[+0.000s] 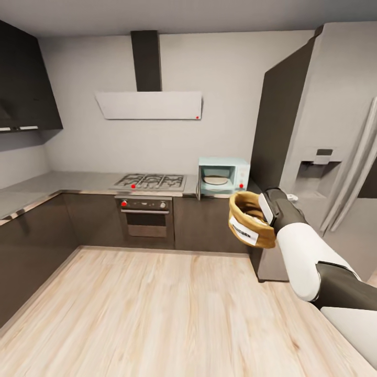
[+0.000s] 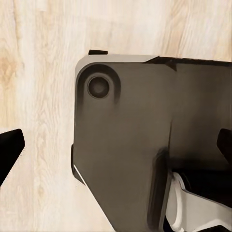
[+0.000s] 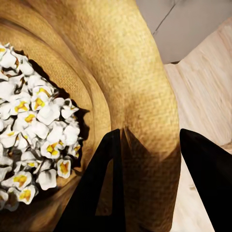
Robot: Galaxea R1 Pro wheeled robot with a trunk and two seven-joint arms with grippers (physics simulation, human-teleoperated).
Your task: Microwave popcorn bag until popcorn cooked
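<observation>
The kitchen [image 1: 157,293] had grey walls, dark cabinets and a pale plank floor. A tall grey fridge [image 1: 324,146] stood just to the right of the microwave [image 1: 223,176]. The grey countertop [image 1: 68,183] ran left from the microwave, with the gas hob [image 1: 151,181] set into it near the microwave's left side, an oven [image 1: 145,214] under the hob and a hood [image 1: 149,104] on the wall above it. The microwave sat at the counter's right end; its door seemed to stand open, with a pale plate inside.

The popcorn bag [image 1: 250,226] hung in the air in front of and just below the microwave, apart from it, tilted, with white popped kernels [image 3: 34,130] inside. The right gripper [image 3: 150,183] was clamped on the bag's rolled rim, one finger inside, one outside. The left gripper [image 2: 116,150] pointed down at the floor over the robot's dark base [image 2: 145,145], its fingers spread wide with nothing between them.
</observation>
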